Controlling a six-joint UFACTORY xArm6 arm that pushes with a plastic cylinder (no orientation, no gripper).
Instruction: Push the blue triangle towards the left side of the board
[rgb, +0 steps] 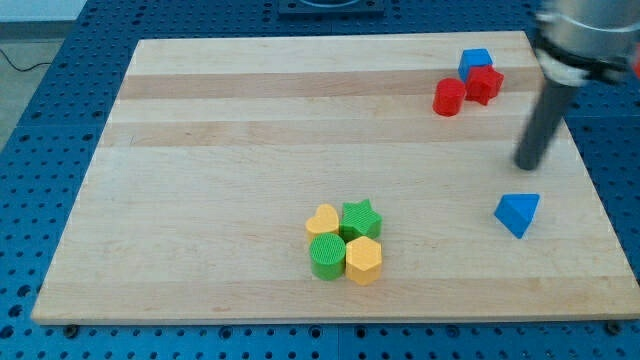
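The blue triangle (517, 213) lies on the wooden board (220, 130) at the view's lower right. My tip (527, 166) is just above it in the view, a short gap away and slightly to its right, not touching it. The dark rod rises from the tip toward the view's top right corner.
A blue cube (475, 62), a red block (485, 83) and a red cylinder (449, 97) cluster at the upper right. A yellow heart (322, 220), green star (360, 218), green cylinder (326, 257) and yellow hexagon (364, 260) cluster at the bottom centre.
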